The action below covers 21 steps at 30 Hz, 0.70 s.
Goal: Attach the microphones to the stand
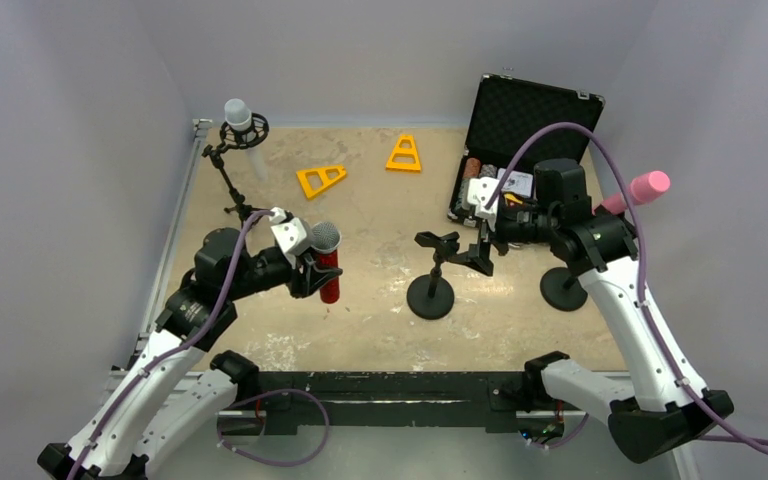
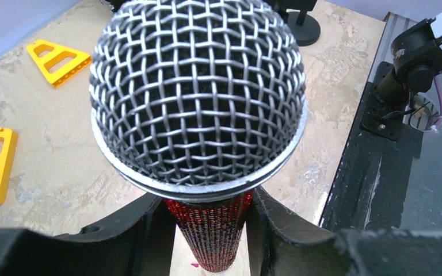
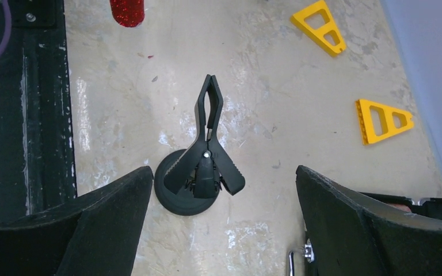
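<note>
Left gripper (image 1: pixel 312 272) clamps the red microphone (image 1: pixel 328 262) upright, left of the clip stand (image 1: pixel 432 290); right gripper (image 1: pixel 481 255), jaws spread, hangs above it.

Centre stand (image 1: pixel 431 290) sits mid-table (image 1: pixel 380 230). Held mic (image 1: pixel 325 238), upright in left gripper (image 1: pixel 322 268), is left of it; right gripper (image 1: pixel 482 252) hangs just right of its clip. Far-left stand (image 1: pixel 232 170) carries second mic (image 1: pixel 239 115). Right stand (image 1: pixel 563 290) carries third mic (image 1: pixel 643 187). Triangles (image 1: pixel 321 180), (image 1: pixel 404 153) lie far centre, case (image 1: pixel 535 115) far right.
</note>
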Tool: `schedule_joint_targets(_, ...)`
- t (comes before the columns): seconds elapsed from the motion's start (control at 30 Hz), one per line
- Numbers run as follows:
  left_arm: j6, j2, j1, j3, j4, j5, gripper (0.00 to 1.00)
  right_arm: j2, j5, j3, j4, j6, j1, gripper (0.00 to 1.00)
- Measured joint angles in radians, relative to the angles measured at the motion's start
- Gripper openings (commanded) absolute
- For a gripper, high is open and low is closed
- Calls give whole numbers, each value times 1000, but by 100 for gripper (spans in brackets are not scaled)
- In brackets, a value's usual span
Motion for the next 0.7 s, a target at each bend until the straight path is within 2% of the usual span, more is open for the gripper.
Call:
schedule_joint_targets(0.17, -2, 9, 0, -3, 14, 12, 0, 5, 13, -61, 50, 32, 39, 92)
schedule_joint_targets(0.47, -81, 107, 0, 11, 139, 79, 0, 54, 50, -78, 93, 68, 67, 73)
schedule_joint_targets(0.53, -99, 145, 0, 32, 177, 97, 0, 51, 52, -85, 95, 70, 68, 62)
schedule_joint_targets(0.67, -127, 239, -5, 96, 257, 122, 0, 51, 51, -95, 97, 69, 69, 20)
schedule_joint_targets(0.7, -133, 264, -10, 117, 275, 126, 0, 51, 51, -95, 98, 66, 69, 15)
